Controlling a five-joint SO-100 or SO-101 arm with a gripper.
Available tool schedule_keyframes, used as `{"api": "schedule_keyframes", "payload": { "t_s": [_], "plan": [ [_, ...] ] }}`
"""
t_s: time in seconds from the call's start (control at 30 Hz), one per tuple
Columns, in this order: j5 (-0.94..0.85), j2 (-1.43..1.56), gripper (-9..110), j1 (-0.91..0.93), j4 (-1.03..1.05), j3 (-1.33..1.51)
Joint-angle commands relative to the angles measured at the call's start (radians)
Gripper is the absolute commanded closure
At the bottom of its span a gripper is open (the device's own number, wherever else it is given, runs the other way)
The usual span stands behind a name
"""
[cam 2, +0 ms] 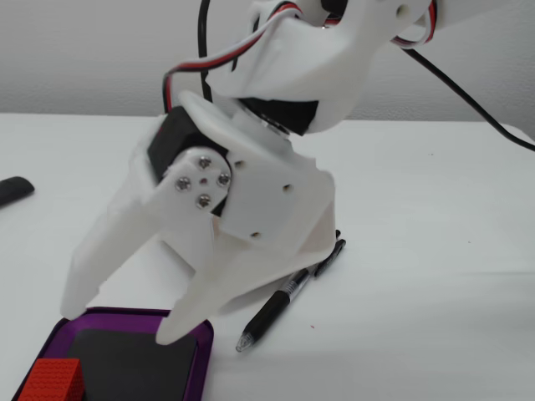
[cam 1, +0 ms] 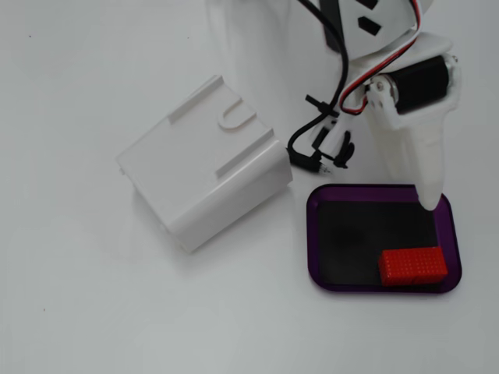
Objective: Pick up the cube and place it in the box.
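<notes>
So the worktop (cam 1: 78, 312) is plain white and not too cluttered. The biggest thing around is a chunky white plastic housing (cam 1: 204, 181) lying tilted to the left of the box (cam 1: 313, 234) in a fixed view, its near corner just beside the box's top-left corner but not on it. Behind the box there's a loop of black cable (cam 1: 306, 144) with a plug end, and a black pen (cam 2: 284, 302) lies diagonally on the worktop just right of the box in a fixed view, tip pointing toward the tray's corner. A dark object (cam 2: 14, 190) pokes in at the left edge there, too cropped to name. The cube (cam 1: 413, 266) sits inside the box, flat on the black floor, tucked into the lower-right corner against the purple rim as the top-down fixed view shows it; the other view catches it at the bottom-left corner of the frame (cam 2: 52, 381). The arm reaches down from the top, red, white and black wires trailing along it, with the tool (cam 2: 125, 322) pointing downward over the box's far edge. Its fingers are spread apart with nothing between them, one fingertip (cam 1: 429, 204) hovering by the top-right rim, clear of the cube.
</notes>
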Motion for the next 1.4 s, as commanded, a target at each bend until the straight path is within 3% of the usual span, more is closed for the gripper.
{"api": "schedule_keyframes", "payload": {
  "t_s": [0.0, 0.2, 0.33, 0.77, 1.03, 1.23, 1.37],
  "plan": [
    [-0.008, 0.091, 82, 0.002, 0.086, -0.06],
    [-0.009, 0.423, 83, 0.003, 0.225, -0.055],
    [-0.009, 0.703, 83, 0.003, 0.337, 0.095],
    [-0.009, 1.597, 83, 0.031, 0.282, 1.167],
    [0.0, 2.111, 83, 0.028, 0.258, 1.585],
    [0.008, 2.075, 84, 0.029, 0.258, 1.697],
    [0.098, 2.079, 97, 0.029, 0.29, 1.694]
  ]
}}
